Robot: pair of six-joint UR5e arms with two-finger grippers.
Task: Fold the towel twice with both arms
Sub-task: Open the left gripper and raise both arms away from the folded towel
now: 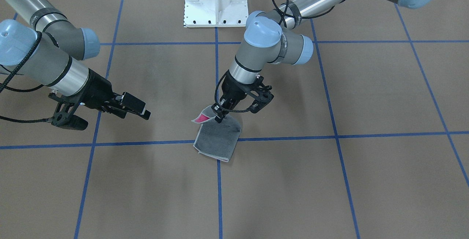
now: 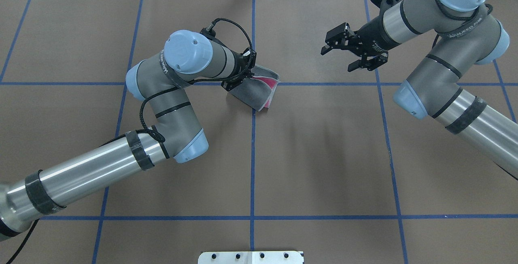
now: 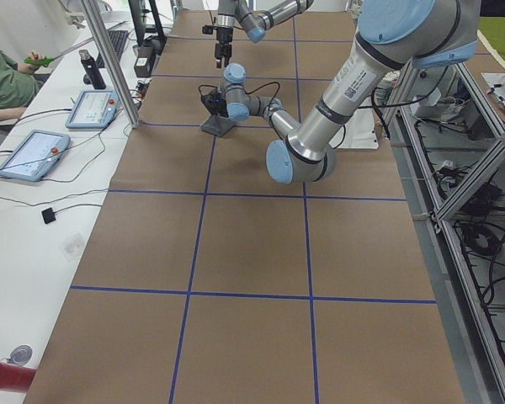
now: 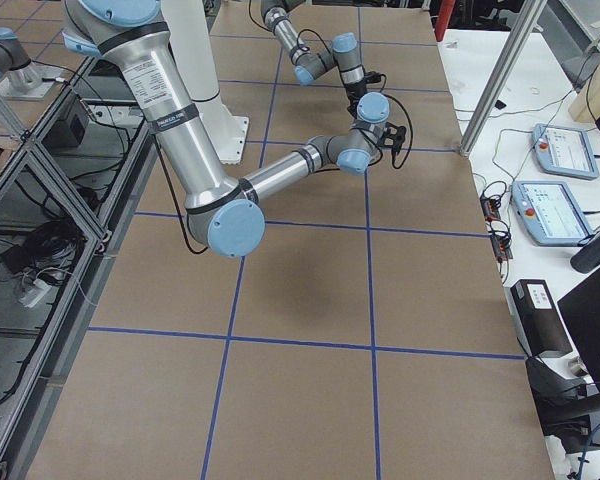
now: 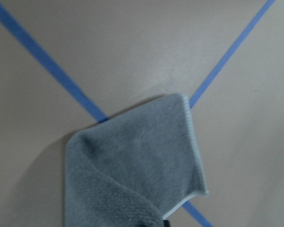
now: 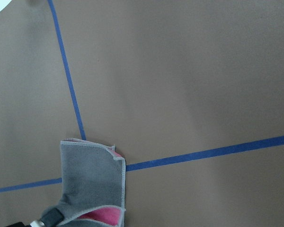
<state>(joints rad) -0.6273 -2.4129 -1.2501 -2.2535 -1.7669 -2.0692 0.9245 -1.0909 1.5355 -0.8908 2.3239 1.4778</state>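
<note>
The towel [image 1: 216, 142] lies folded on the brown table at a crossing of blue tape lines, grey face up. One edge is raised and shows pink [image 1: 200, 118]. My left gripper [image 1: 219, 117] is shut on this raised edge and holds it just above the table. In the overhead view the towel [image 2: 253, 94] lies just beside the left wrist. The left wrist view shows the grey fold [image 5: 142, 161] hanging below. My right gripper [image 2: 328, 43] is open and empty, hovering well to the side of the towel. The right wrist view shows the towel [image 6: 92, 175] at its lower left.
The white pedestal base [image 1: 215, 0] stands at the table's robot side. Blue tape lines [image 2: 253, 154] grid the brown table cover. Tablets [image 3: 34, 151] and an operator [image 3: 4, 80] are on a side bench beyond the table's far edge.
</note>
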